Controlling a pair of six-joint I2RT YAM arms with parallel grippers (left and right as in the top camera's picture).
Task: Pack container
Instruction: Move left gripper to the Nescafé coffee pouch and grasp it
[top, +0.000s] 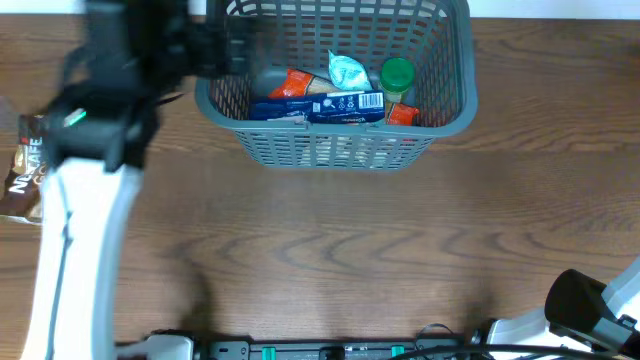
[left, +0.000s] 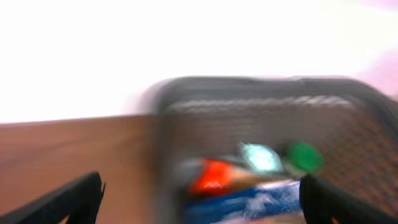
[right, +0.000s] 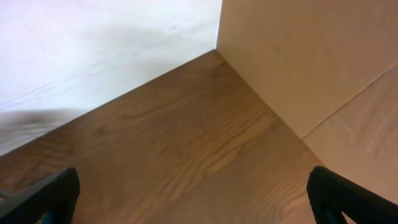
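The grey-teal slatted container stands at the back middle of the table. In it lie a blue packet, an orange packet, a pale teal pouch and a green-lidded jar. My left gripper hangs blurred at the container's left rim, empty. In the blurred left wrist view its fingers are wide open, facing the container and its contents. My right gripper is open and empty over bare wood; its arm sits at the front right corner.
A brown Nescafe packet lies at the table's left edge beside the left arm. A cardboard wall stands on the right of the right wrist view. Cables and arm bases line the front edge.
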